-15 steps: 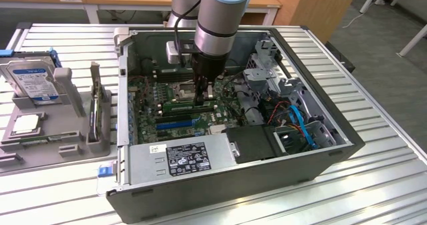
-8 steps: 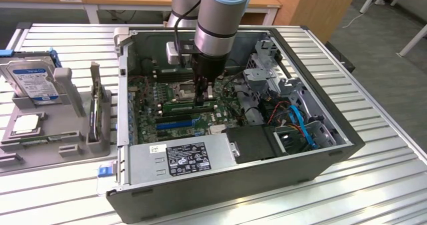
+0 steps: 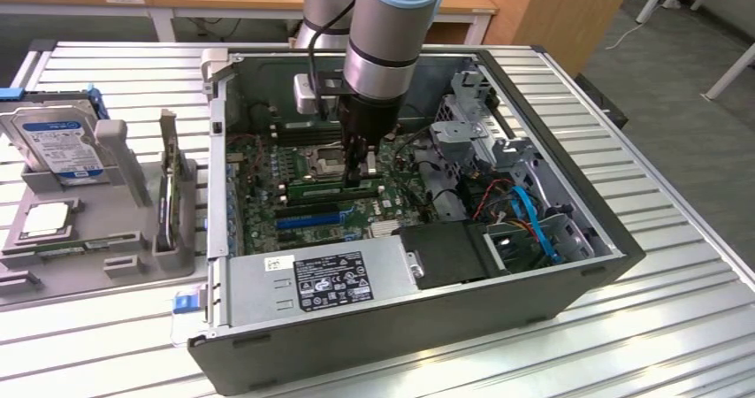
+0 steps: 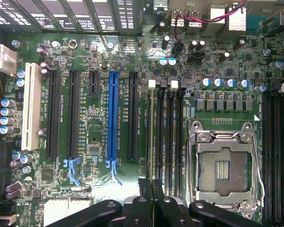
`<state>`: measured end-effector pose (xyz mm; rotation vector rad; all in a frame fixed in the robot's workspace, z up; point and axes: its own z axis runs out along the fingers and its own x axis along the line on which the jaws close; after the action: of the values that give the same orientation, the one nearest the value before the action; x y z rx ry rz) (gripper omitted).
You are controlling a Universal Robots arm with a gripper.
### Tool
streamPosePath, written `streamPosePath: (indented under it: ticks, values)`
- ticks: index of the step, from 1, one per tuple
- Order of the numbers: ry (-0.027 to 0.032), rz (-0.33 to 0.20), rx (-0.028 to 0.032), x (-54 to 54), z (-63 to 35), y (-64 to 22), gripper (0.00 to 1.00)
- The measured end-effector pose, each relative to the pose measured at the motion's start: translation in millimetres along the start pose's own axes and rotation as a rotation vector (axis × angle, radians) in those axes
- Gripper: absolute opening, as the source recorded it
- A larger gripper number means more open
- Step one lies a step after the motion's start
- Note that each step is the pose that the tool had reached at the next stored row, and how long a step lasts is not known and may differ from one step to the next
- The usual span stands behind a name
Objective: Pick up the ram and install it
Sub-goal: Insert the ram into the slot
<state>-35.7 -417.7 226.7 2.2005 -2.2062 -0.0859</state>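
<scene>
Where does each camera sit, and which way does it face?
Exterior view: off the arm and raised, looking down into the open computer case; the arm and end effector show.
Wrist view: on the wrist, facing straight down at the motherboard; the end effector shows.
Shared: the motherboard, the processor socket and the end effector.

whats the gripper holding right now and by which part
The gripper is shut on the ram, pinching its upper long edge, with the stick down at the motherboard.
</scene>
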Motion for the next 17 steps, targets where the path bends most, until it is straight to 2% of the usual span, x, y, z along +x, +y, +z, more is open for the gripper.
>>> streamPosePath:
  ticks: [3, 4, 5, 6, 17]
  values:
    - [-0.0001, 0.000, 0.0000, 0.0, 0.0, 0.0, 0.13]
    - [0.0000, 0.000, 0.0000, 0.0, 0.0, 0.0, 0.18]
    - [0.0000, 0.000, 0.0000, 0.0, 0.0, 0.0, 0.18]
    - [0.0000, 0.000, 0.0000, 0.0, 0.0, 0.0, 0.25]
    - [0.0000, 0.000, 0.0000, 0.0, -0.8, 0.1, 0.25]
